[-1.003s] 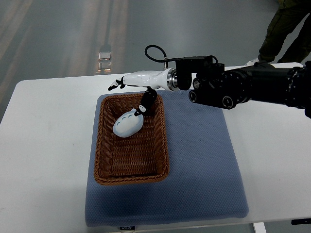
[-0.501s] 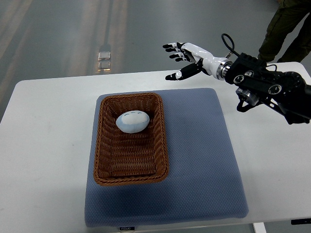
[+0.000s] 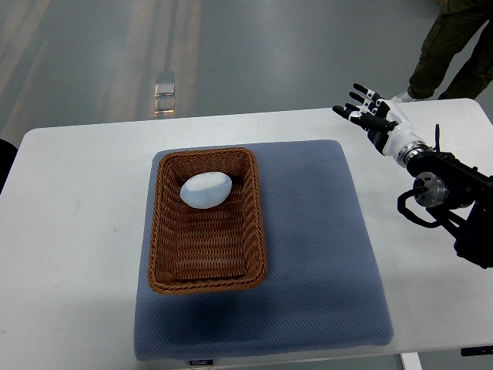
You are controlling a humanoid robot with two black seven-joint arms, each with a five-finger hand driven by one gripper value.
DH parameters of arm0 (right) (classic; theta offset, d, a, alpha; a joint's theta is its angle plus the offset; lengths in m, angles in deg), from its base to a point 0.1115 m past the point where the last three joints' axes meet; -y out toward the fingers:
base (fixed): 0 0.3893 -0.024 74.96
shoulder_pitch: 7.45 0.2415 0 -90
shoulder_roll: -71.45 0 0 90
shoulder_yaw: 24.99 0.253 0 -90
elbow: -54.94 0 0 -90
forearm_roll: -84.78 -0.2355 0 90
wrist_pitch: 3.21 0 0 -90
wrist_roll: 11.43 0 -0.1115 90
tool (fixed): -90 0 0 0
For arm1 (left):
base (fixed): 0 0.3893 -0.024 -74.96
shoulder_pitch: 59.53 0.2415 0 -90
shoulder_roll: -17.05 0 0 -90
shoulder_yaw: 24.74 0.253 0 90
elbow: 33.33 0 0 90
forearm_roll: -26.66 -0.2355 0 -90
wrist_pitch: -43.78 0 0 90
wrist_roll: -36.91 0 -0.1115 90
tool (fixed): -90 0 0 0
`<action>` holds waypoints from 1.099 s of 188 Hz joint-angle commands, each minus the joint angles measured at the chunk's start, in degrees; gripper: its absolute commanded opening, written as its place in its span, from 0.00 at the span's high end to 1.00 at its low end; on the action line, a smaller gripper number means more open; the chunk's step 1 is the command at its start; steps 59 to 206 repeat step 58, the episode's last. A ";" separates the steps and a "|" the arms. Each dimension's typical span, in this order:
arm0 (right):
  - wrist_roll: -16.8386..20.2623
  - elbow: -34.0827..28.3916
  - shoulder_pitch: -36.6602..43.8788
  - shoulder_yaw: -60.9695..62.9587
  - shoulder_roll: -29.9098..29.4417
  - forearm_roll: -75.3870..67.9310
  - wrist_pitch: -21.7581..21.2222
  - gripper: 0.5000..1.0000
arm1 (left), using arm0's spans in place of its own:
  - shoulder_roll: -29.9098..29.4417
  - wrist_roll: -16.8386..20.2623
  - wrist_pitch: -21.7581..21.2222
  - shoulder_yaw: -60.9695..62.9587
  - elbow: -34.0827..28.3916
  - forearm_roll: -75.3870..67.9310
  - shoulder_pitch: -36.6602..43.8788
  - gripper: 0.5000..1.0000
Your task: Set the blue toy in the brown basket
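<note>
The pale blue egg-shaped toy point(image 3: 206, 190) lies inside the brown wicker basket point(image 3: 162, 231), in its far half. My right hand point(image 3: 367, 110) is over the far right part of the table, well away from the basket, fingers spread and holding nothing. Its black forearm point(image 3: 447, 200) comes in from the right edge. The left arm does not show.
The basket stands on a blue-grey mat point(image 3: 316, 254) on a white table point(image 3: 77, 231). A person's legs point(image 3: 451, 46) are beyond the table's far right corner. A small shiny object point(image 3: 166, 83) lies on the floor behind the table.
The right hand let go of the toy in the basket, then drew back to the right and away from it. The toy settled in the basket's far half.
</note>
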 commanded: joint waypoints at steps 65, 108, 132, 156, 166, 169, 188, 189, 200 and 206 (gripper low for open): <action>-0.77 0.02 -0.80 0.75 -0.50 -2.34 -0.44 0.17 | 0.00 0.00 0.00 0.00 0.18 0.00 -0.26 0.00; -0.77 0.02 -0.80 0.75 -0.50 -2.34 -0.44 0.17 | 0.00 0.00 0.00 0.00 0.18 0.00 -0.26 0.00; -0.77 0.02 -0.80 0.75 -0.50 -2.34 -0.44 0.17 | 0.00 0.00 0.00 0.00 0.18 0.00 -0.26 0.00; -0.77 0.02 -0.80 0.75 -0.50 -2.34 -0.44 0.17 | 0.00 0.00 0.00 0.00 0.18 0.00 -0.26 0.00; -0.77 0.02 -0.80 0.75 -0.50 -2.34 -0.44 0.17 | 0.00 0.00 0.00 0.00 0.18 0.00 -0.26 0.00; -0.77 0.02 -0.80 0.75 -0.50 -2.34 -0.44 0.17 | 0.00 0.00 0.00 0.00 0.18 0.00 -0.26 0.00; -0.77 0.02 -0.80 0.75 -0.50 -2.34 -0.44 0.17 | 0.00 0.00 0.00 0.00 0.18 0.00 -0.26 0.00; -0.77 0.02 -0.80 0.75 -0.50 -2.34 -0.44 0.17 | 0.00 0.00 0.00 0.00 0.18 0.00 -0.26 0.00; -0.77 0.02 -0.80 0.75 -0.50 -2.34 -0.44 0.17 | 0.00 0.00 0.00 0.00 0.18 0.00 -0.26 0.00; -0.77 0.02 -0.80 0.75 -0.50 -2.34 -0.44 0.17 | 0.00 0.00 0.00 0.00 0.18 0.00 -0.26 0.00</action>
